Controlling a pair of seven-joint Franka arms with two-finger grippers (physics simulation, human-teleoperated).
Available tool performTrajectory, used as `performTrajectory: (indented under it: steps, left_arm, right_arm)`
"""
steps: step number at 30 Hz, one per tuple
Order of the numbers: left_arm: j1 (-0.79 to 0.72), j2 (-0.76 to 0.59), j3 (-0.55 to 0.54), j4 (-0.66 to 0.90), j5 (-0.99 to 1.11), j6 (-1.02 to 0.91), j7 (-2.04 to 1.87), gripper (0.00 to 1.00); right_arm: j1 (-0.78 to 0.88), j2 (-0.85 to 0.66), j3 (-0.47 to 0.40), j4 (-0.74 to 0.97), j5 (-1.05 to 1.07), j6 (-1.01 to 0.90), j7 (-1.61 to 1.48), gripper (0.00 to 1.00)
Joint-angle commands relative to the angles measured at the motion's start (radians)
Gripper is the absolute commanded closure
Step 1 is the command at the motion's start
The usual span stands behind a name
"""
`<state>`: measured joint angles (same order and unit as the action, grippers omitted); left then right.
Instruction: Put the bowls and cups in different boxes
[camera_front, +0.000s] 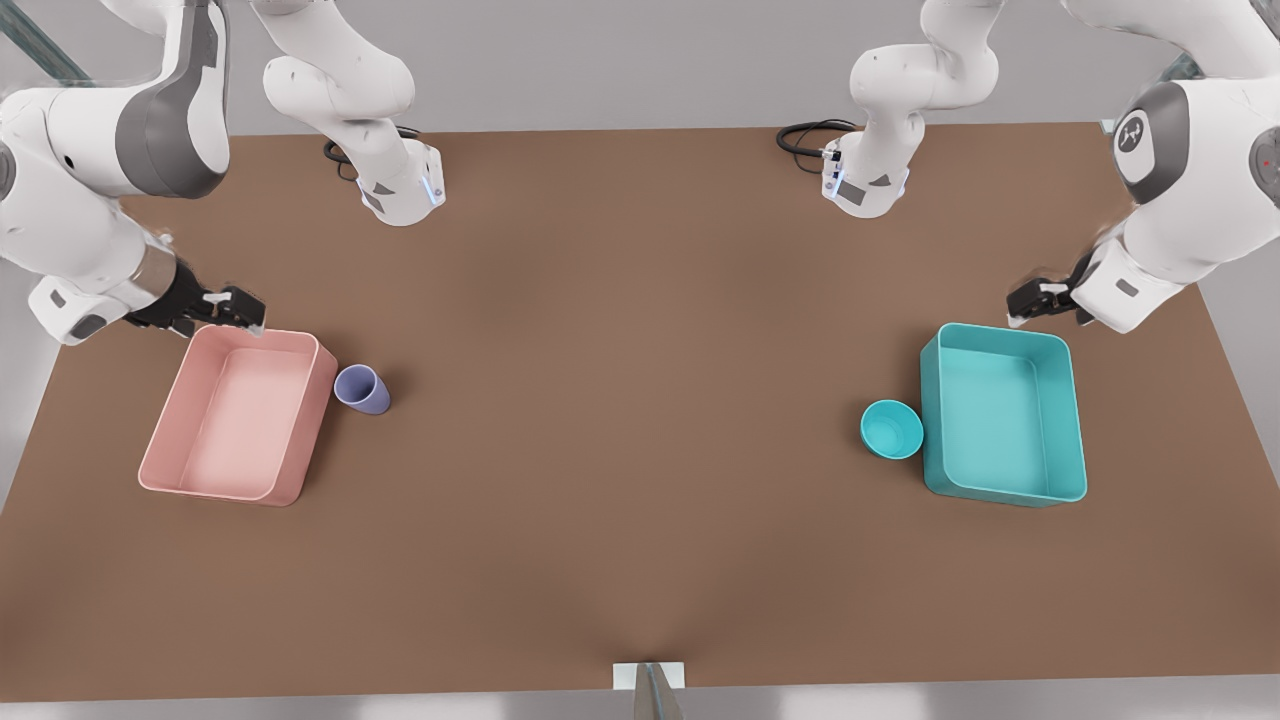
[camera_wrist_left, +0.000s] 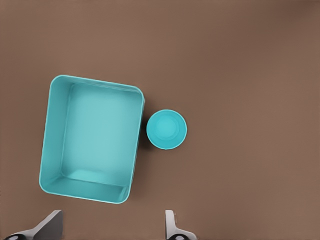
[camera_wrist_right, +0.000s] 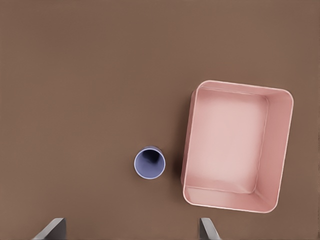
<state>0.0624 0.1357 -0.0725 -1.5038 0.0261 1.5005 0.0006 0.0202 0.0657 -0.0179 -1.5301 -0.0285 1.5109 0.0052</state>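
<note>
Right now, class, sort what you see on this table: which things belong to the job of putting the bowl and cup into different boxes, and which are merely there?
Belongs to the job:
small round teal bowl
small lavender tapered cup
pale pink rectangular bin
teal rectangular bin
left end effector, open
right end effector, open

Merely there:
brown table
black cables

A flat brown table (camera_front: 620, 420) carries a pale pink rectangular plastic-looking box (camera_front: 170, 440) and a teal rectangular plastic-looking box (camera_front: 1075, 400). The small round bowl (camera_front: 891, 429) matches that teal, its inside a shade brighter. The tapered handleless cup (camera_front: 362, 389) is lavender-purple, darker inside. Both arms are white with grey joint panels; the left gripper (camera_front: 1035, 300) and right gripper (camera_front: 235, 308) are black.
</note>
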Motion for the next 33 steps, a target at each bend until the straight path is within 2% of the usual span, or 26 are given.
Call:
performTrajectory:
  steps: [1, 3, 4, 6, 9, 11, 13, 19, 21, 25, 27, 28, 31, 32, 33]
  left_arm:
    - [-0.055, 0.104, -0.056, 0.051, 0.064, -0.097, 0.010, 0.00]
    - [-0.055, 0.104, -0.056, 0.051, 0.064, -0.098, 0.010, 0.00]
    - [-0.076, 0.134, -0.056, 0.056, 0.067, -0.086, 0.004, 0.00]
    - [-0.228, 0.303, -0.050, 0.047, 0.216, 0.162, -0.088, 0.00]
    - [-0.242, 0.384, -0.029, -0.157, 0.423, 0.555, -0.091, 0.00]
    - [-0.246, 0.392, -0.021, -0.262, 0.463, 0.676, -0.094, 0.00]
    - [-0.246, 0.401, -0.021, -0.312, 0.463, 0.713, -0.097, 0.00]
    - [-0.273, 0.397, -0.023, -0.346, 0.433, 0.681, -0.159, 0.00]
    - [-0.273, 0.421, -0.021, -0.368, 0.431, 0.676, -0.205, 0.00]
    - [-0.296, 0.447, -0.021, -0.411, 0.434, 0.679, -0.291, 0.00]
    - [-0.296, 0.449, -0.012, -0.411, 0.436, 0.675, -0.297, 0.42]
    - [-0.294, 0.447, -0.007, -0.411, 0.436, 0.673, -0.297, 0.52]
    - [-0.294, 0.447, -0.006, -0.409, 0.436, 0.659, -0.333, 0.55]
    - [-0.294, 0.444, -0.006, -0.408, 0.436, 0.653, -0.340, 0.61]
    - [-0.294, 0.441, -0.006, -0.403, 0.434, 0.653, -0.340, 0.73]
  right_arm:
    - [0.043, 0.049, -0.019, 0.031, -0.068, -0.052, 0.076, 0.00]
    - [0.086, 0.074, -0.019, 0.033, -0.064, -0.077, 0.076, 0.00]
    - [0.159, 0.111, -0.025, 0.013, -0.056, -0.117, 0.081, 0.00]
    - [0.227, 0.183, -0.025, -0.004, -0.054, -0.072, 0.108, 0.00]
    - [0.238, 0.191, -0.025, -0.172, -0.031, 0.236, 0.153, 0.00]
    - [0.234, 0.178, -0.028, -0.320, -0.028, 0.445, 0.168, 0.00]
    - [0.210, 0.146, -0.040, -0.416, -0.028, 0.552, 0.167, 0.00]
    - [0.196, 0.141, -0.054, -0.550, -0.027, 0.655, 0.167, 0.00]
    - [0.196, 0.131, -0.070, -0.648, -0.027, 0.747, 0.167, 0.00]
    - [0.181, 0.160, -0.071, -0.673, -0.027, 0.746, 0.165, 0.00]
    - [0.170, 0.172, -0.073, -0.682, -0.027, 0.746, 0.165, 0.00]
    - [0.172, 0.172, -0.073, -0.685, -0.027, 0.746, 0.165, 0.00]
    - [0.172, 0.168, -0.073, -0.709, -0.028, 0.744, 0.165, 0.00]
    - [0.170, 0.171, -0.071, -0.713, -0.028, 0.744, 0.165, 0.00]
    - [0.172, 0.175, -0.071, -0.719, -0.030, 0.744, 0.165, 0.00]
